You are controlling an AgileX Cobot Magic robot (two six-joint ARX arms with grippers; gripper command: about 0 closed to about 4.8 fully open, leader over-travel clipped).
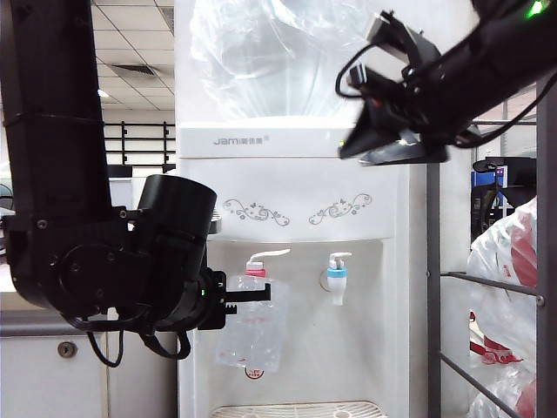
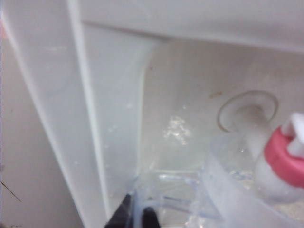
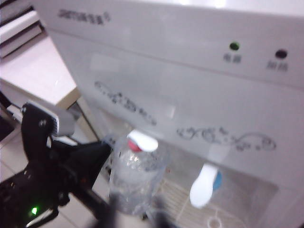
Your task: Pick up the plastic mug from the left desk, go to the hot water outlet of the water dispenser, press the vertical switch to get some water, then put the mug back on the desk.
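- The water dispenser [image 1: 296, 218] serves as the reference: white cabinet, grey logo on its upper band, grey scroll ornaments on the front panel, a clear bottle [image 1: 270, 57] seated on top.
- Hot water outlet [image 1: 256, 271]: white tap with a red collar, on the left half of the dispenser's recess. Its vertical switch [image 1: 268, 255], a thin white curved lever, projects forward above the collar.
- Second tap [image 1: 337, 274], blue collar, sits in the same recess beside the red one, apart from it.
- The plastic mug [image 1: 251, 329] is held up inside the dispenser's recess directly under the hot water outlet, its rim around the red collar. It is off the drip grille [image 1: 300, 408] at the dispenser's base.
- Left gripper [image 1: 237, 298]: at the left edge of the dispenser's recess, jaws clamped on the mug's side handle [image 2: 166, 202]; the left wrist view shows the dark fingertips [image 2: 151, 217] closed on the clear handle.
- Right gripper [image 1: 365, 144]: in front of the dispenser's upper band, above the blue-collared tap and well clear of both taps. Nothing is seen in it; its fingertips are blurred and stand a little way apart.
- Left desk [image 1: 52, 326]: grey cabinet front with a round lock [image 1: 66, 349], to the left of the dispenser, largely hidden by the left arm.
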